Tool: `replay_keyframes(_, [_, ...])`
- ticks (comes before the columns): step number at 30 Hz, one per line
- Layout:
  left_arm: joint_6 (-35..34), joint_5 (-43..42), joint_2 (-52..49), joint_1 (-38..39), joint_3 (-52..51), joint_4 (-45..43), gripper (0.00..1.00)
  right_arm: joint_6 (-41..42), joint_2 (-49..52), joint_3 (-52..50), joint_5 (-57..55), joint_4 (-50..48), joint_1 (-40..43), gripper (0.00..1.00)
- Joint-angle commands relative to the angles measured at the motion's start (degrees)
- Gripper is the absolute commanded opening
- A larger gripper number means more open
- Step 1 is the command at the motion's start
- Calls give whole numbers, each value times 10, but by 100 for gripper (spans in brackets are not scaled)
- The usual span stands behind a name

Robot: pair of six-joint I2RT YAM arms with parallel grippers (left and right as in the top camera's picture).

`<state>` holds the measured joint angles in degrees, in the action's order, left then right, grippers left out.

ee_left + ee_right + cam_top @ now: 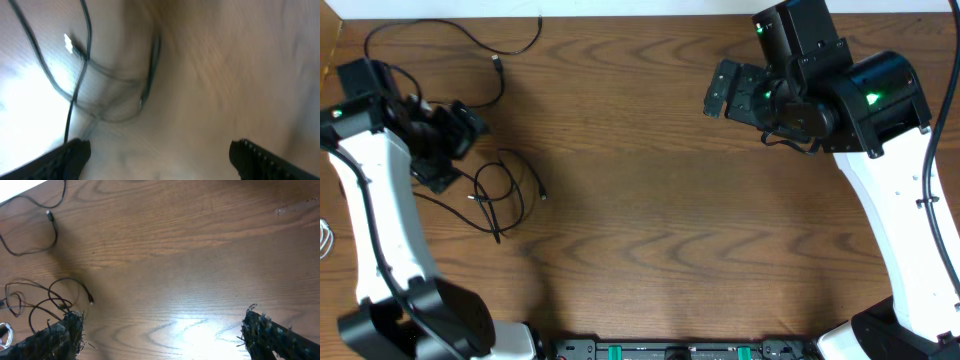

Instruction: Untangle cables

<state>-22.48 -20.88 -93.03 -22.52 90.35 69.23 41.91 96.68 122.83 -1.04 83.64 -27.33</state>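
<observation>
Black cables lie on the left side of the wooden table. One long cable point(450, 38) curves along the back left and ends in a small plug point(498, 63). A looped tangle of cable point(502, 195) lies just right of my left gripper point(458, 150). That gripper is open and holds nothing; in the blurred left wrist view, cable strands point(85, 70) run ahead of the empty gripper point(160, 150). My right gripper point(725, 90) hovers open at the back right, far from the cables. The right wrist view shows the long cable point(30, 227) and the tangle point(55, 297) at its left.
A bit of white cable point(325, 240) shows at the table's far left edge. The thick black cord of the right arm point(932, 170) hangs along the right side. The table's back edge point(620, 15) runs across the top.
</observation>
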Motion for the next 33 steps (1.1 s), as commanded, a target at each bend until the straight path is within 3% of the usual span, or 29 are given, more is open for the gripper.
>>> replay_keyframes(1, [47, 45, 1, 53, -12, 51, 94, -8, 1, -3, -3, -4, -5, 99])
replay_keyframes(6, [46, 110, -4, 118, -90, 37, 94, -8, 1, -3, -3, -4, -5, 99])
replay_keyframes(14, [47, 142, -14, 133, -208, -163, 94, -9, 1, -3, 1, 2, -5, 99])
replay_keyframes(17, [44, 214, -14, 133, -231, -220, 75, -8, 1, -3, 1, 1, -5, 99])
replay_keyframes(21, [42, 214, -14, 133, -240, -251, 68, -8, 1, -3, 1, 1, -5, 99])
replay_keyframes(24, [42, 214, -17, 133, -255, -294, 52, -8, 1, -3, 2, -5, -5, 99])
replay_keyframes(29, [42, 214, -32, 132, -261, -344, 8, -8, 1, -3, 2, -3, -5, 99])
replay_keyframes(33, [12, 216, -43, 111, -260, -398, 8, -8, 1, -3, 1, 2, -5, 99])
